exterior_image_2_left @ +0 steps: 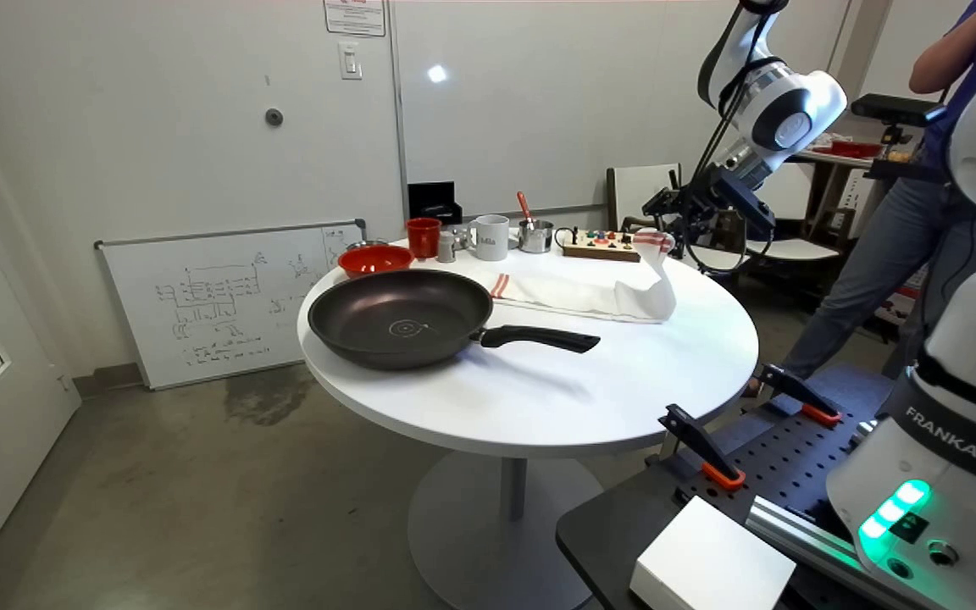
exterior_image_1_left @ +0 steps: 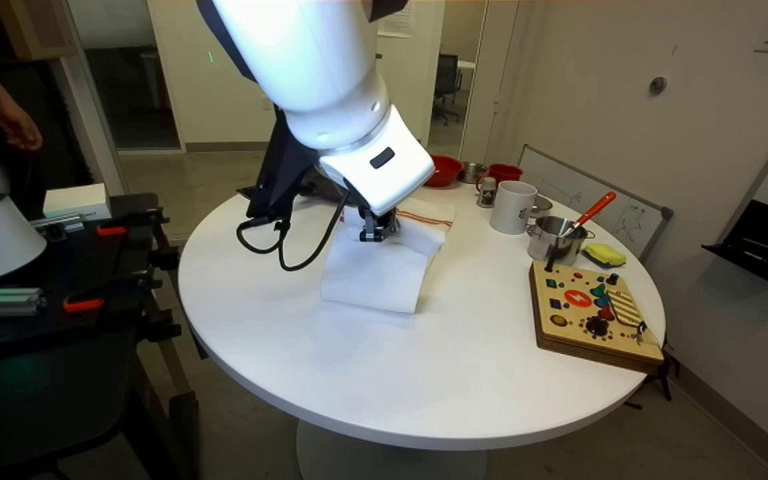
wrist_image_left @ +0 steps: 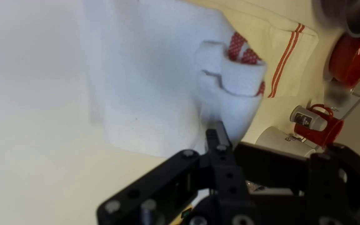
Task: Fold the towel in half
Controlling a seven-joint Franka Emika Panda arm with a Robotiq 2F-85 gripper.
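Note:
The towel is a long white cloth with red stripes near its short ends. It lies on the round white table in both exterior views [exterior_image_1_left: 374, 283] [exterior_image_2_left: 564, 295]. One striped end is raised and curled up, clearest in an exterior view. My gripper [exterior_image_1_left: 377, 233] is at this raised end. In the wrist view the fingertips [wrist_image_left: 216, 132] are close together on bunched cloth of the towel [wrist_image_left: 148, 93], and the striped edge curls over just past them. The other striped end lies flat on the table. The cloth between the fingertips is partly blurred and hidden.
A black frying pan [exterior_image_2_left: 403, 322] lies close to the towel's flat end, by a red bowl [exterior_image_2_left: 375, 261]. A white mug [exterior_image_1_left: 513, 208], a metal pot [exterior_image_1_left: 551, 245] with a red-handled utensil and a wooden board [exterior_image_1_left: 591, 320] stand along the table's [exterior_image_1_left: 424, 380] wall side.

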